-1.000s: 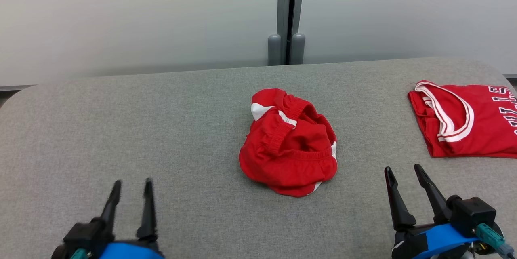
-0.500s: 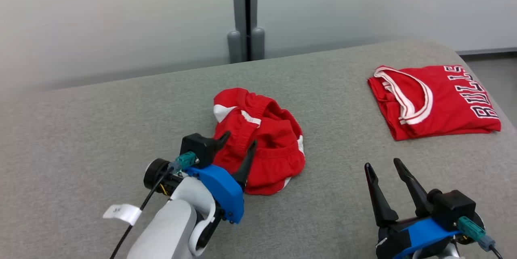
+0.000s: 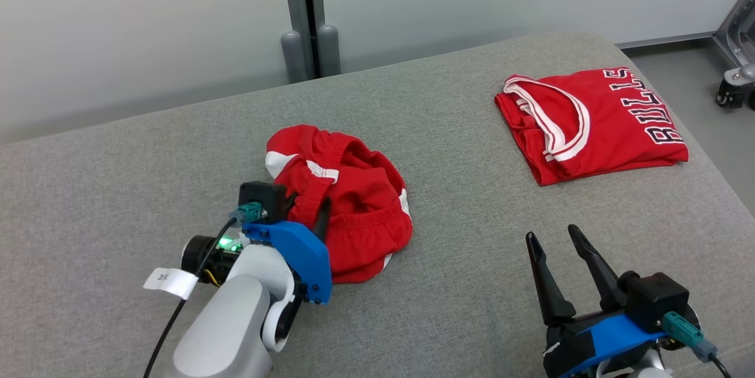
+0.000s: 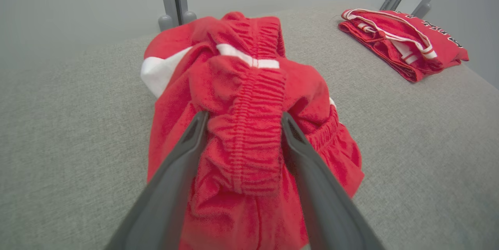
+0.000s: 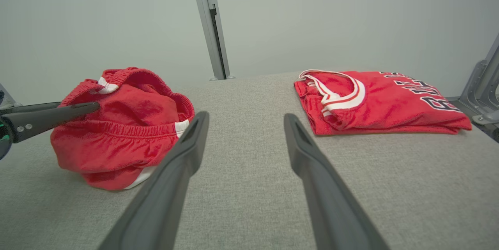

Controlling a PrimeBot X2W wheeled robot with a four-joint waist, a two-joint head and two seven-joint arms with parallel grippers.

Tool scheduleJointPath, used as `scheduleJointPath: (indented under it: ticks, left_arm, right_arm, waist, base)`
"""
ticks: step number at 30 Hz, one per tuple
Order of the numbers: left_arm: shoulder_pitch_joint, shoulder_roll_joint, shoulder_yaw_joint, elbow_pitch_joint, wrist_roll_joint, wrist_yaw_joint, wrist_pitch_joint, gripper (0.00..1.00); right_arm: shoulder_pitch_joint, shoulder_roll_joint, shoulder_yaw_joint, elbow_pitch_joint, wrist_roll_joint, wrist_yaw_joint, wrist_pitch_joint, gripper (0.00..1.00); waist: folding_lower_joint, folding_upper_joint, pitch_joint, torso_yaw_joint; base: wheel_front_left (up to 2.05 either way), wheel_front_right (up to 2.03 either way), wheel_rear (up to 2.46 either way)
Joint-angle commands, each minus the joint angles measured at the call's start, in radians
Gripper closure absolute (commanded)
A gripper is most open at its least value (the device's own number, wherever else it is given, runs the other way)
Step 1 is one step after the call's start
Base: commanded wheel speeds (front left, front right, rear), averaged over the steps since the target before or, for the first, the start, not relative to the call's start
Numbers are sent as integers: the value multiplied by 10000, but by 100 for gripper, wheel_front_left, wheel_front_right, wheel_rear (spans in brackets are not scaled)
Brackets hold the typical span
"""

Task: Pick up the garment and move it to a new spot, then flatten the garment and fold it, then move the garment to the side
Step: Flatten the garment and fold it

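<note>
The garment (image 3: pixel 354 213) is a pair of red shorts with white trim, crumpled in a heap on the grey table (image 3: pixel 118 189), left of centre. My left gripper (image 3: pixel 307 204) reaches into the heap's near left side. In the left wrist view its open fingers straddle a bunched fold of the elastic waistband (image 4: pixel 243 125), and the cloth touches both inner faces. My right gripper (image 3: pixel 552 233) hovers open and empty over bare table at the lower right, well clear of the shorts (image 5: pixel 124 125). One left fingertip (image 5: pixel 58 114) shows at the shorts' edge in the right wrist view.
A folded red jersey (image 3: pixel 590 121) with white trim and black letters lies at the table's far right corner. A grey post (image 3: pixel 304 12) stands behind the table against a pale wall. A wheeled metal frame (image 3: pixel 737 71) stands on the floor beyond the right edge.
The head camera has swung, shifting the scene left. My left arm has reached forward from the lower left to the shorts, its fingers now around the waistband fold. The right gripper stays open.
</note>
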Motion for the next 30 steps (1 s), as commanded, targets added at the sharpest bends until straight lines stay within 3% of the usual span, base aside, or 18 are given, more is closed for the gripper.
scheduleJointPath:
  ticks: [1,10,13,18,24,30]
  left_arm:
    - [-226,17,98,-29,-78,23,-163,100]
    - [-1573,-235,-288,-790,-196,-741,-1548,100]
    - [-2268,-310,-679,-1509,-837,-1058,-2071,100]
    - [-3378,-319,-1610,-3216,-2901,-1184,-2976,100]
    - [-4214,-320,-1906,-4400,-5180,-884,-3669,100]
    - [-3427,-169,-1484,-3060,-5567,138,-3825,100]
  right_arm:
    - [-56,-2,-27,23,99,2,-58,0]
    - [-178,-2,-44,11,163,2,-123,0]
    - [-195,-2,-49,36,168,2,-140,0]
    - [-162,-2,-117,24,90,2,-113,0]
    - [-198,-1,-90,1,90,2,-76,0]
    - [-303,-1,-17,-2,170,2,-116,0]
  waist:
    - [-1,0,10,-8]
    - [-1,0,111,179]
    - [-1,0,141,246]
    - [-1,0,152,363]
    - [-1,0,197,600]
    - [-1,0,307,879]
  base:
    - [0,0,0]
    - [0,0,0]
    - [0,0,0]
    - [0,0,0]
    - [0,0,0]
    - [0,0,0]
